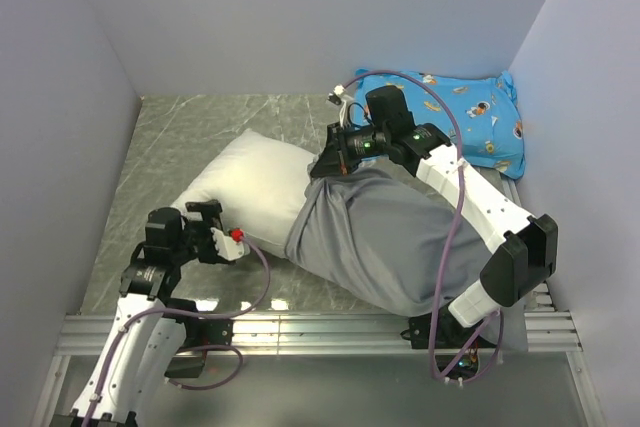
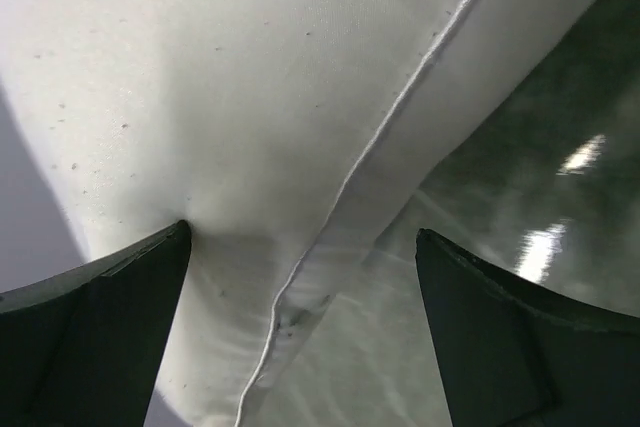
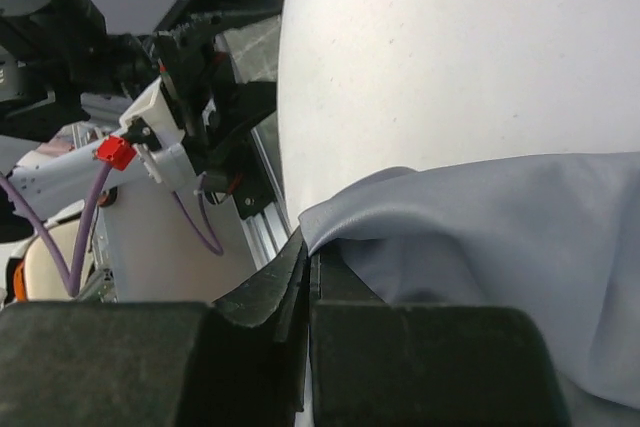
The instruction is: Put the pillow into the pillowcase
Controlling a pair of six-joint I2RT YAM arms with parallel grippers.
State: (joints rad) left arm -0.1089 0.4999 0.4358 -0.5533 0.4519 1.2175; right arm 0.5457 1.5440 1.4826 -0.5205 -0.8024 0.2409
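Mid-sleeving: right fingers (image 3: 265,292) clench the limp grey fabric pillowcase (image 1: 380,237); left fingers (image 2: 100,327) (spread wide) straddle the plump white rectangular pillow (image 1: 250,182). Next, I judge, draw the hem onward.

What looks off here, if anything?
Nothing is broken or spilled. The pillow is only partly inside the pillowcase and lies diagonally across the table. There are small dark specks on its white fabric near the left gripper, possibly dirt.

Overhead plus wrist close-ups on pillow (image 1: 250,182)
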